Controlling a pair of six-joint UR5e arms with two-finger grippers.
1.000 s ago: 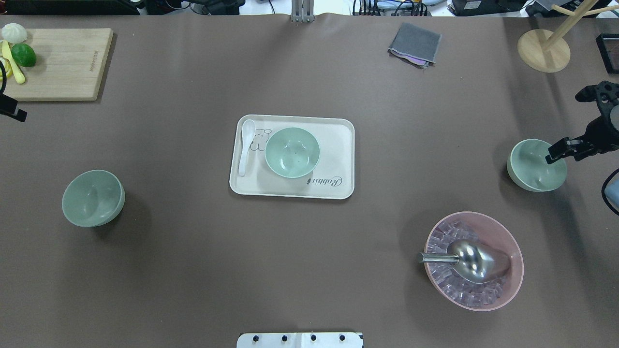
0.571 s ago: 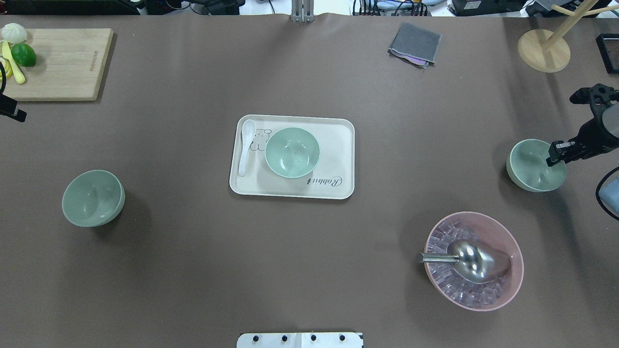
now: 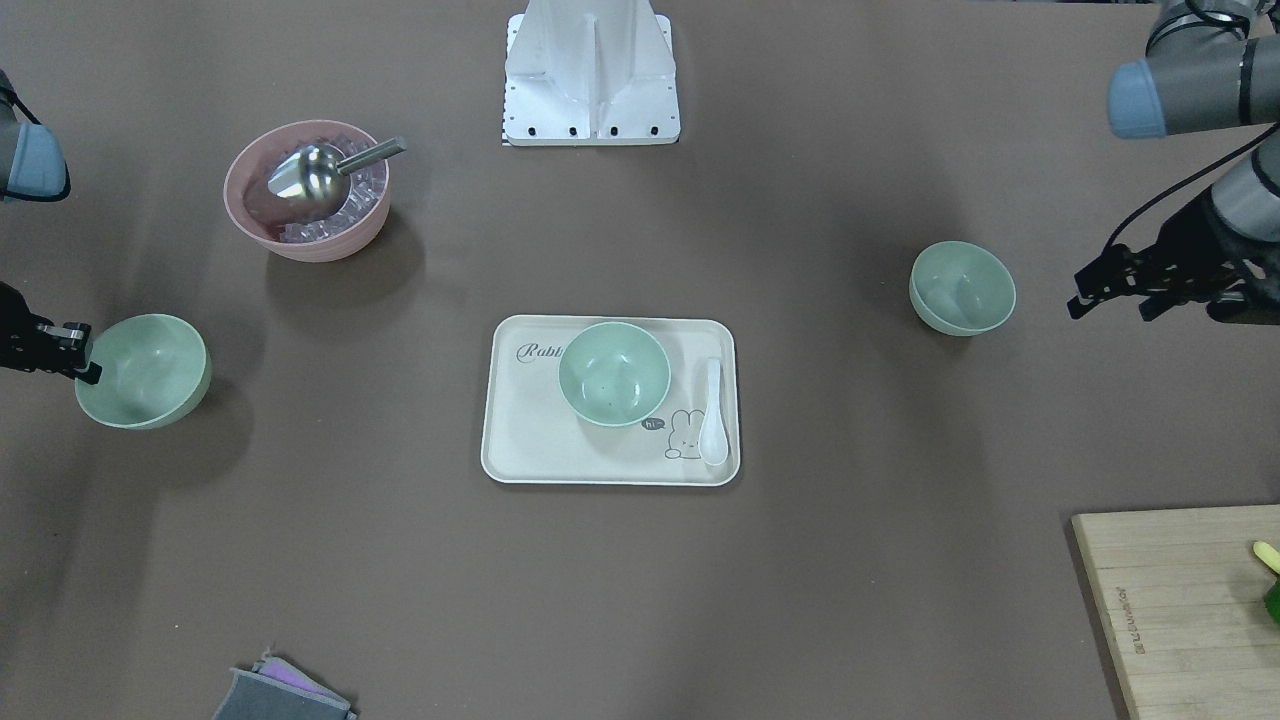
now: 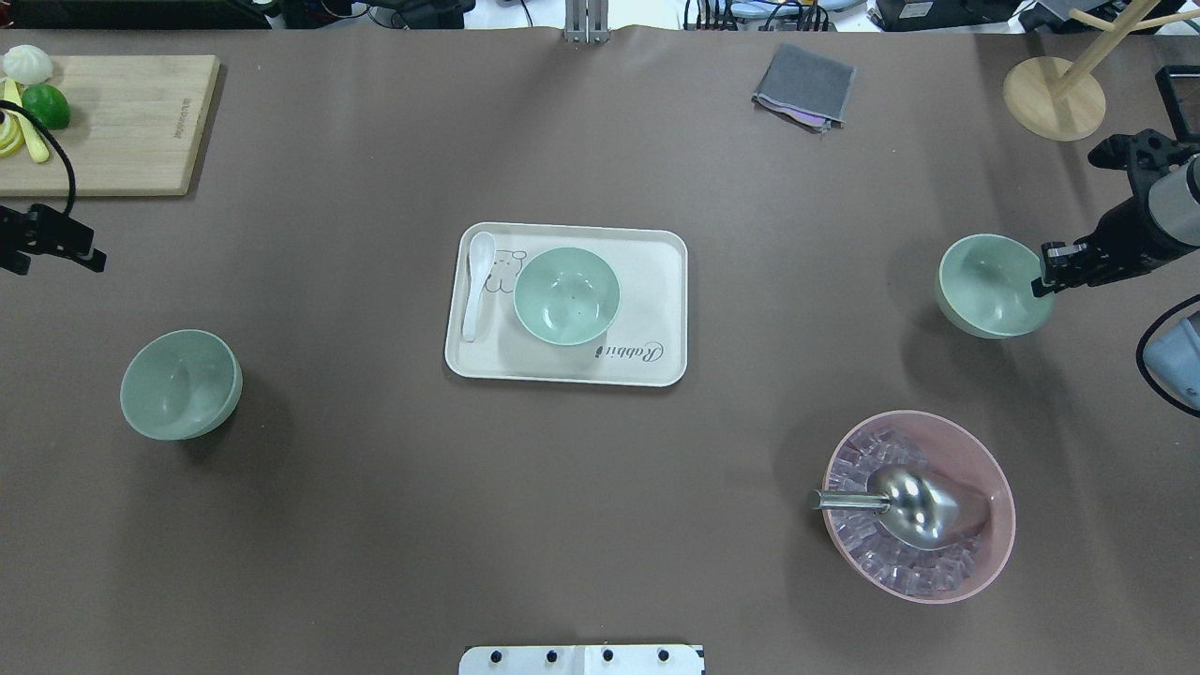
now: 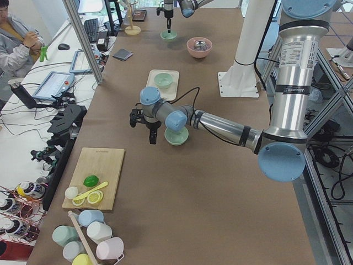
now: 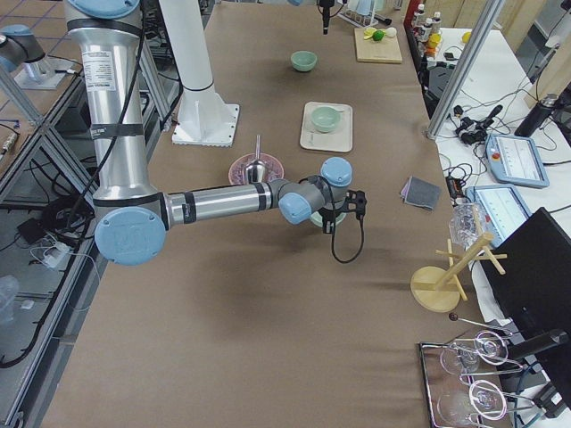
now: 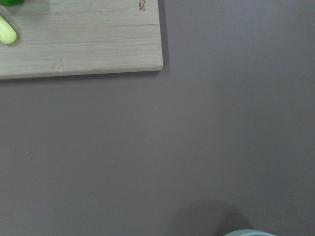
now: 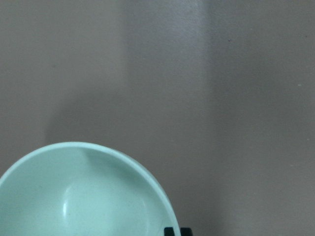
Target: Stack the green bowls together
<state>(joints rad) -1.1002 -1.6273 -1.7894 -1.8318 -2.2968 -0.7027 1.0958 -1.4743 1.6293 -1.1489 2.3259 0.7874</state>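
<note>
Up-left we have carried the bowl [image 4: 984,286], right pincer [image 4: 1043,280] clamped on its rim; tray bowl [image 4: 566,295] lies left.

The right arm [image 6: 223,198] is reaching across the table [image 6: 268,339], its wrist covering most of a green bowl [image 6: 317,219], seemingly gripping the rim.

A cream tray [image 4: 656,281] printed with a rabbit sits mid-worktop [image 4: 375,516], with a white spoon [image 4: 478,286] lying along one short side. A pink bowl [image 4: 996,473] holds ice cubes [image 4: 877,562] and a metal scoop [image 4: 923,506]. A wooden cutting board [image 4: 122,122] carries a lime [image 4: 47,106]. A folded grey cloth [image 4: 804,84] and a wooden rack base [image 4: 1053,97] lie at the far edge.
</note>
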